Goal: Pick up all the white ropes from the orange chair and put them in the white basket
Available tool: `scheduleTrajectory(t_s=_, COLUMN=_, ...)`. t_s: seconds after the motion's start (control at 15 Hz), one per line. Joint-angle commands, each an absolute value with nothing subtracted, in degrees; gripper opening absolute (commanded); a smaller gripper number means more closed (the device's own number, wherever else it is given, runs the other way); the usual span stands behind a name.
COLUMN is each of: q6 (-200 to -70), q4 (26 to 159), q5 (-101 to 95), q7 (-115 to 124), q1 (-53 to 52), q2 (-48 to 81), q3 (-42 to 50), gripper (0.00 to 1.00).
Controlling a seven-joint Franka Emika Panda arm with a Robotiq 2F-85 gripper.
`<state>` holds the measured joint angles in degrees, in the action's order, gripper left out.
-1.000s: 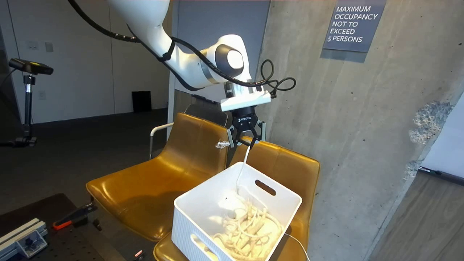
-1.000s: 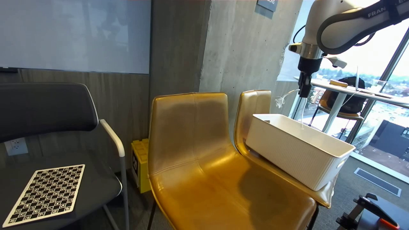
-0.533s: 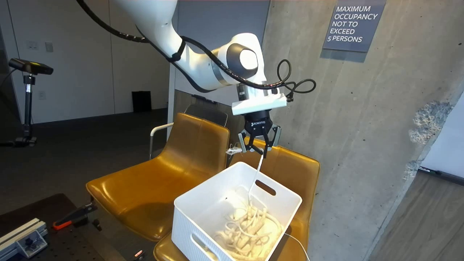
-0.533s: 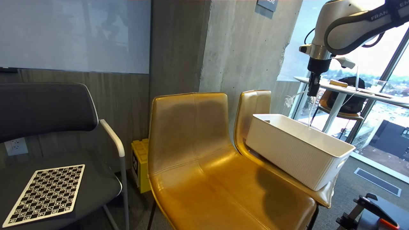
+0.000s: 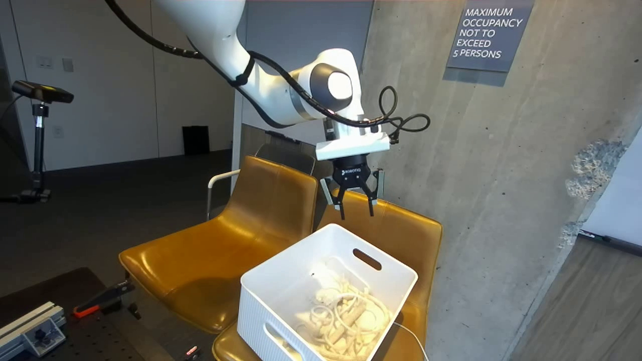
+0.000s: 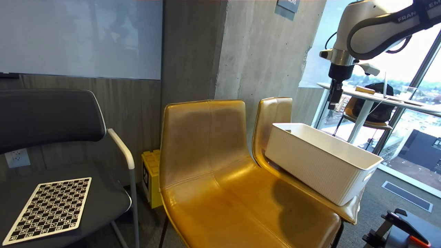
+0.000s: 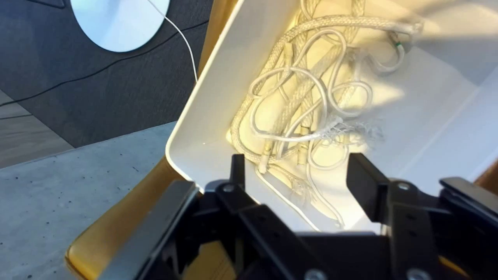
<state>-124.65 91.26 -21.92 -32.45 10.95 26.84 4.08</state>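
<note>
in the wrist view my robotiq gripper point(image 7: 296, 173) has both jaws spread wide apart. panda arm point(image 5: 266, 98) holds it pointing down over the white basket point(image 7: 212, 101); in both exterior views the tips sit above the rim, apart from it.

white ropes point(image 7: 300, 93) are inside the basket: thick braided cord plus thinner smooth cord, loose coils crossing each other, heaped nearer one wall. one thin cord has a frayed end point(image 7: 342, 128) lying on top of the heap.

basket stands mouth up on the seat of the twin mustard chair point(image 5: 401, 235), with an oval handle cutout point(image 5: 367, 259) toward that chair's backrest. a thin white line point(image 7: 182, 34) runs outside the basket, meeting the rim as seen from the wrist; can't tell if it's rope or cable.

orange chair point(image 6: 220, 193) is just beside the twin, a soft shadow across part of its seat.

further out, in an exterior view, i've got a black armchair point(image 6: 48, 117), a black-and-white checkered board point(image 6: 51, 206) lying on its seat, and a yellow box point(image 6: 155, 193) on the floor, between it and the orange chair.

back of the scene: concrete wall point(image 5: 481, 175) carrying the occupancy sign point(image 5: 489, 35), limit 5 persons. farthest is a white table point(image 6: 349, 90) next to tall windows point(image 6: 429, 79), daylight behind the glass.
</note>
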Motion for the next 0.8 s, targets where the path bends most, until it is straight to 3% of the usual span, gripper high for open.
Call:
scheduleTrajectory(t_s=0.0, q6=-121.08, q4=93.3, q5=-18.43, q7=-33.55, q1=8.67, q2=23.93, q3=1.4, gripper=0.98)
scheduleTrajectory(t_s=0.73, q6=-115.85, q4=99.12, q5=-11.75, q7=-28.21, q1=-0.68, q2=20.43, q3=-5.59, gripper=1.0)
